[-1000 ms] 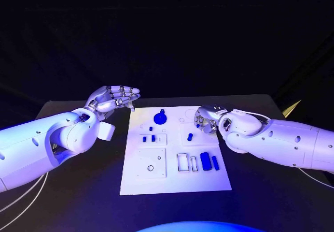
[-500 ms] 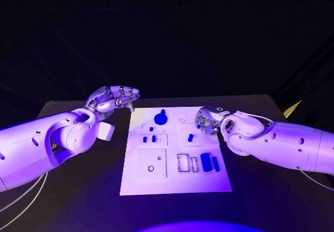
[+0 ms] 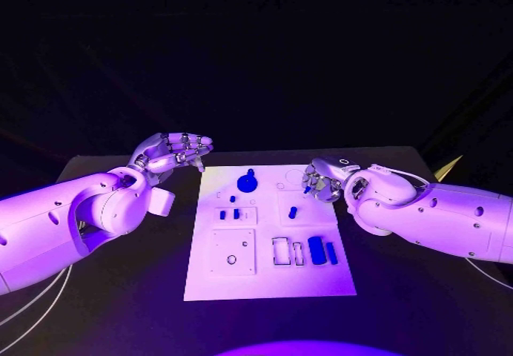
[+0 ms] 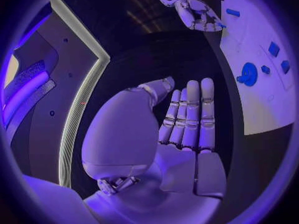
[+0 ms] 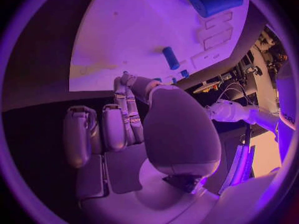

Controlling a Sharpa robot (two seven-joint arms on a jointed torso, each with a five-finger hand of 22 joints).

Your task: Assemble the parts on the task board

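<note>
Centrally on the black table [image 3: 128, 297] lies the white task board [image 3: 267, 278]; on it rest several blue parts: a round gear-like part [image 3: 247, 182] near the far edge, two small blocks [image 3: 229, 213] in a recessed square on the left side, a short peg [image 3: 292, 211] right of the middle, and a thick cylinder [image 3: 316, 245] with a thin bar [image 3: 331, 251] just beside it, next to two rectangular slots [image 3: 288, 251]. At the board's far right edge hangs the right hand [image 3: 321, 182], fingers curled downward; a small blue part [image 3: 307, 190] shows at the fingertips, but whether it is pinched I cannot tell; the right wrist view shows the fingers [image 5: 127, 109] bent in close together. Beyond the board's far left corner, over the table, the left hand [image 3: 173, 152] is raised, its fingers half curled and holding nothing; in the left wrist view these fingers [image 4: 190, 117] lie side by side, the thumb apart.
</note>
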